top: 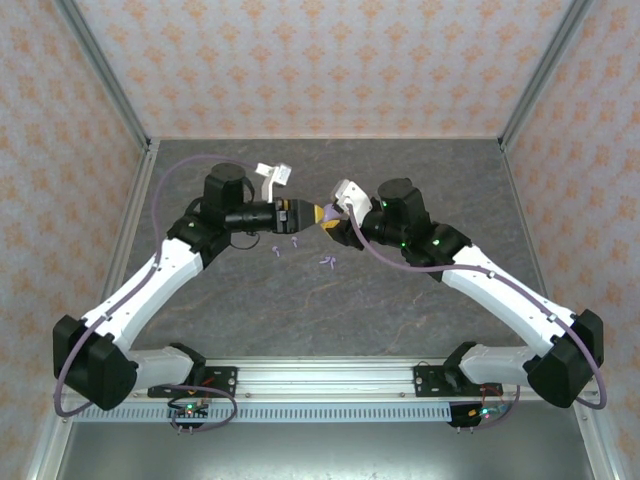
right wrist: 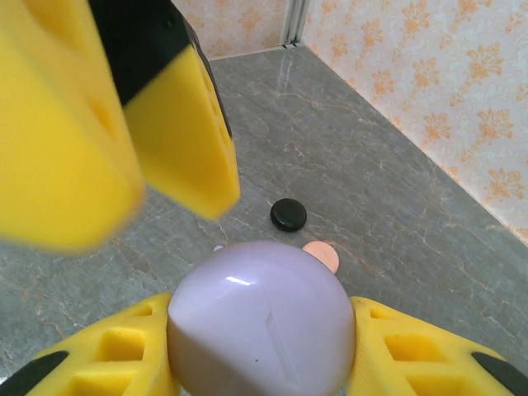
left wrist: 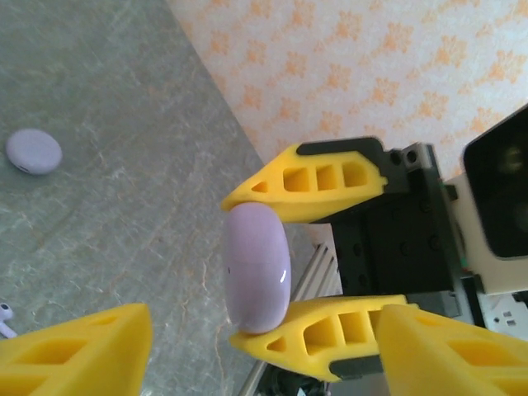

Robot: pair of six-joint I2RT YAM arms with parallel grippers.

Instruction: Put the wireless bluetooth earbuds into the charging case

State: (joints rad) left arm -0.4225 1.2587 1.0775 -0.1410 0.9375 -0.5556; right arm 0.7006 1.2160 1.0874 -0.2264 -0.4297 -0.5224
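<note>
My right gripper [right wrist: 262, 330] is shut on a round lilac charging case [right wrist: 264, 318], pinched edge to edge between its yellow fingers. The left wrist view shows that case [left wrist: 257, 268] upright between the right gripper's fingers [left wrist: 330, 177], held above the table. My left gripper [left wrist: 266, 351] faces it tip to tip with its jaws apart, one finger on each side and touching nothing. From above, both grippers [top: 303, 213] [top: 328, 215] meet mid-table. Tiny lilac earbuds [top: 275, 249] [top: 327, 262] lie on the table below them, and one earbud [left wrist: 4, 318] shows at the left edge.
A second lilac round case [left wrist: 33, 151] lies on the grey table. A black round case [right wrist: 288, 214] and a pink one [right wrist: 323, 256] lie beyond the held case. Patterned walls [top: 300, 60] with metal posts enclose the table.
</note>
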